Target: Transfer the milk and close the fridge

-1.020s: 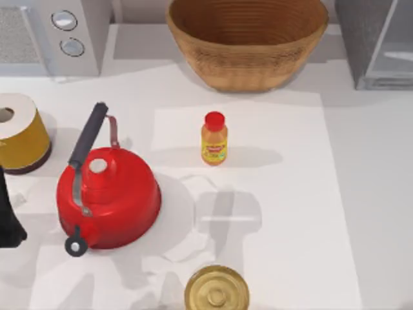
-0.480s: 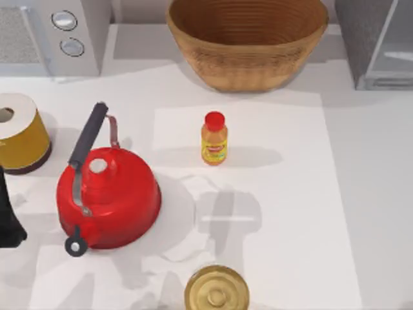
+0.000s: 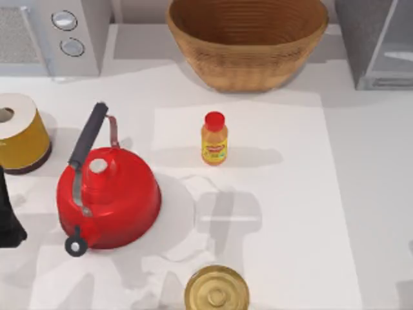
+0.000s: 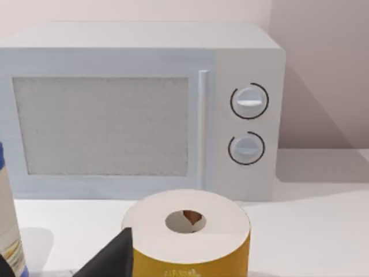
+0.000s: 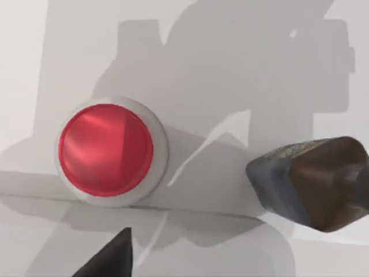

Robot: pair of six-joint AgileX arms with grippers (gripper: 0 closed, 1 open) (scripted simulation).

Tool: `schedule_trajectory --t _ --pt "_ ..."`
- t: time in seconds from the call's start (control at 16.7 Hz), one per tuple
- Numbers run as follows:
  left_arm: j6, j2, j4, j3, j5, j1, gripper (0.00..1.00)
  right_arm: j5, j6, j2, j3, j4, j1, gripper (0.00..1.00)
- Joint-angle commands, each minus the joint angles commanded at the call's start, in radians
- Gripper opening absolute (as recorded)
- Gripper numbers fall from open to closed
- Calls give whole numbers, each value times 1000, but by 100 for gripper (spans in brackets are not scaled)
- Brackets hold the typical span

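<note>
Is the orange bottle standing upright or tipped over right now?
Upright. In the top view the orange bottle stands on the table with its red cap above the label, in front of the basket.

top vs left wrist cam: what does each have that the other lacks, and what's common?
Top view adds: a red kettle with black handle, a woven brown basket, an orange red-capped bottle, the grey speckled fridge. Left wrist view adds: a blue-capped bottle at the left edge. Shared: the grey two-knob appliance and the white-topped yellow roll.
</note>
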Motion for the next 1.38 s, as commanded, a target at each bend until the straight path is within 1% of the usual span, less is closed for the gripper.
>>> schedule_trajectory --t 0.18,0.42,0.54,0.66,0.84,0.96,1.08,1.38 --pt "0 0 0 0 0 0 100 -131 -343 347 116 2 -298 100" --pt "0 0 0 0 0 0 100 -317 -803 795 271 55 -679 100" --pt "0 0 0 0 0 0 100 -412 -987 985 334 91 -843 100" --pt "0 0 0 0 0 0 100 -505 -1131 1138 384 123 -979 100" --pt "0 0 0 0 0 0 100 -624 -1277 1293 427 160 -1132 100" --pt "0 0 0 0 0 0 100 -673 -1331 1346 439 172 -1188 100" --pt "0 0 0 0 0 0 100 -688 -1348 1361 441 176 -1205 100" --pt "0 0 0 0 0 0 100 -686 -1345 1358 438 176 -1200 100"
